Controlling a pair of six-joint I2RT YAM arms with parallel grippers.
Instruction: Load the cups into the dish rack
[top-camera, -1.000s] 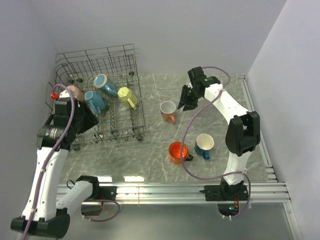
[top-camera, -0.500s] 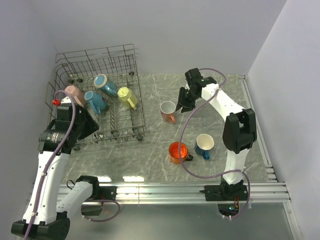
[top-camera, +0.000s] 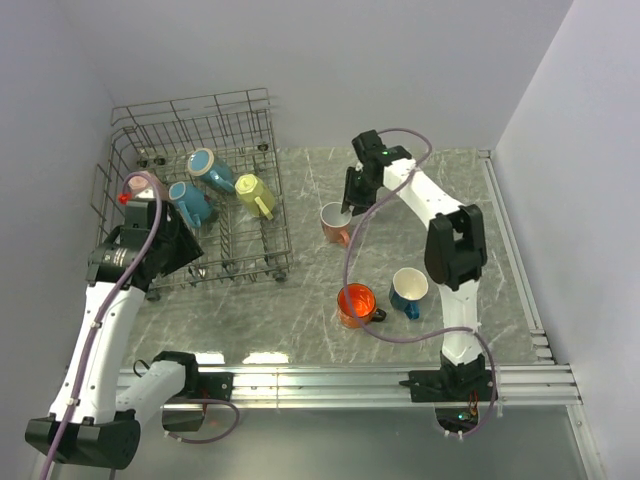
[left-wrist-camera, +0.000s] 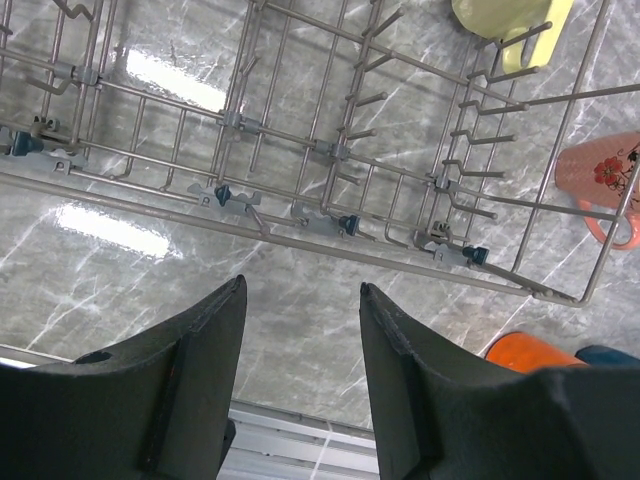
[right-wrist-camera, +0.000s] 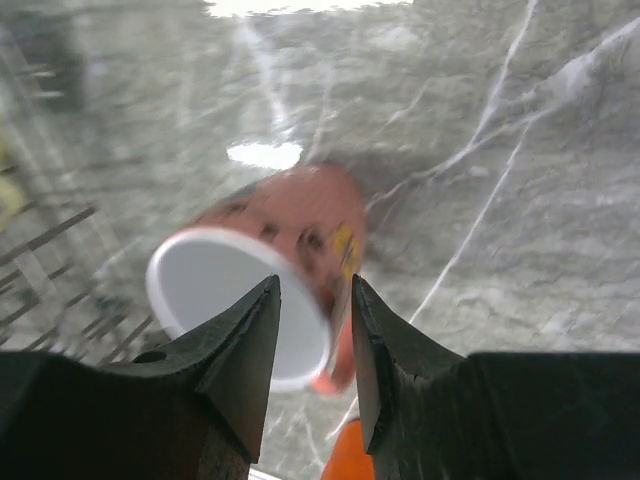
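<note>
The dish rack (top-camera: 255, 130) stands at the back left and holds a pale pink cup (top-camera: 147, 183), a light blue cup (top-camera: 190, 202), a teal cup (top-camera: 210, 168) and a pale yellow cup (top-camera: 255, 194). A salmon cup (top-camera: 336, 221) stands upright on the table; it is blurred in the right wrist view (right-wrist-camera: 300, 245). My right gripper (top-camera: 351, 203) is open just above its rim (right-wrist-camera: 315, 295), one finger over the white inside, the other on the handle side. My left gripper (top-camera: 183, 250) is open and empty (left-wrist-camera: 300, 300) over the rack's front edge (left-wrist-camera: 330, 225).
A glossy orange cup (top-camera: 355, 303) and a dark blue cup (top-camera: 409, 290) stand on the marble table in front of the salmon one. In the left wrist view, the yellow cup (left-wrist-camera: 500, 25), salmon cup (left-wrist-camera: 600, 175) and orange cup (left-wrist-camera: 535, 352) show. Walls close in left and right.
My right gripper has swung left from beside the salmon cup to over its rim. My left arm has shifted a little toward the rack; its gripper stays open.
</note>
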